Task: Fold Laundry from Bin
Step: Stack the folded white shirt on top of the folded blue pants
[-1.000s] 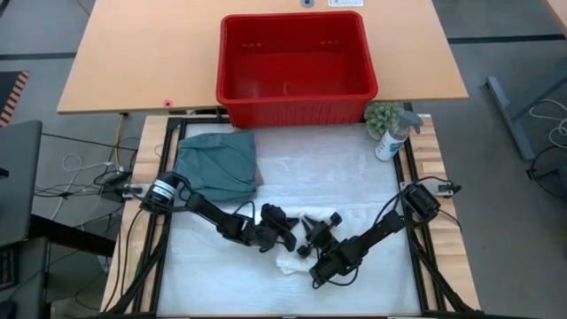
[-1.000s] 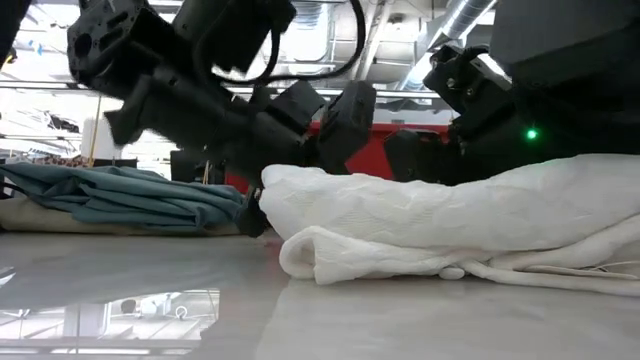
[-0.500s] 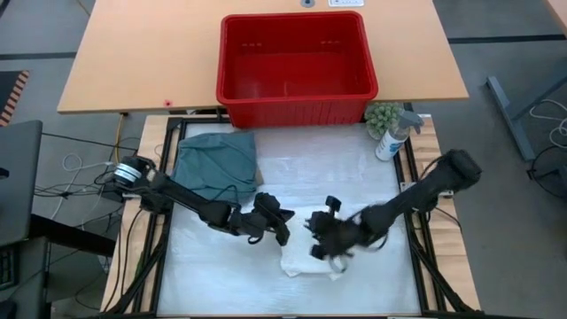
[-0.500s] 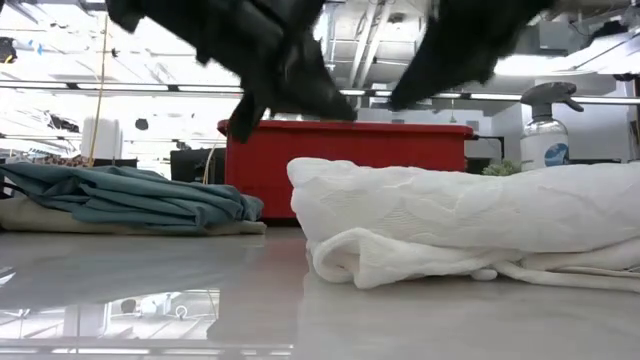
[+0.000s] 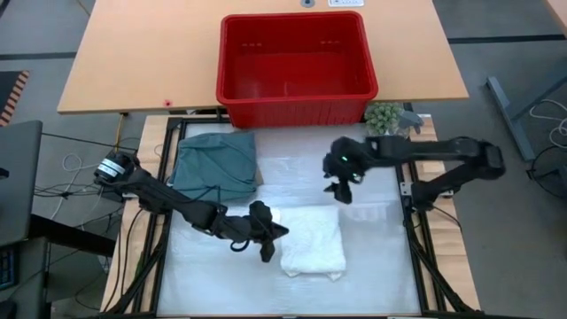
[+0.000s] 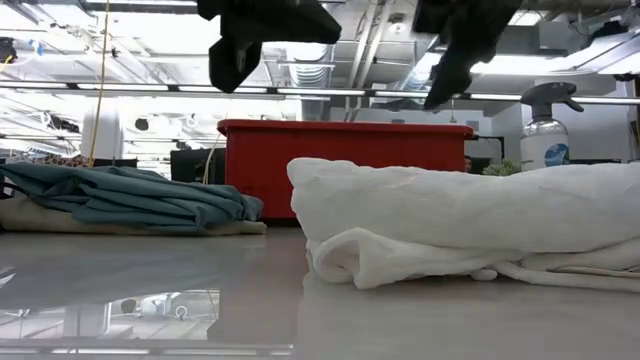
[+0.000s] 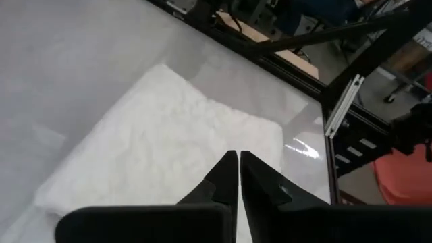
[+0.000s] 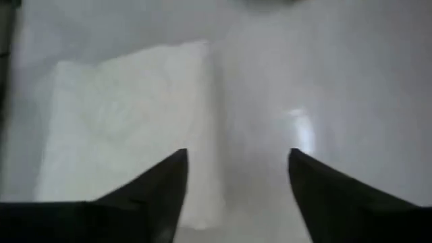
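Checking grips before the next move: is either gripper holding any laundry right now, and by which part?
Nothing is held. The left gripper is shut on nothing beside the folded white garment; the right gripper is open above the table, clear of it.

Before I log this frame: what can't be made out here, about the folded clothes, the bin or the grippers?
- Beige garment: the teal garment covers it; high view shows only an edge.
- Bin floor: the low view shows only its outer wall.
- White garment: cut off at the low view's right edge.
- Left gripper and right gripper: the low view crops both at the top.
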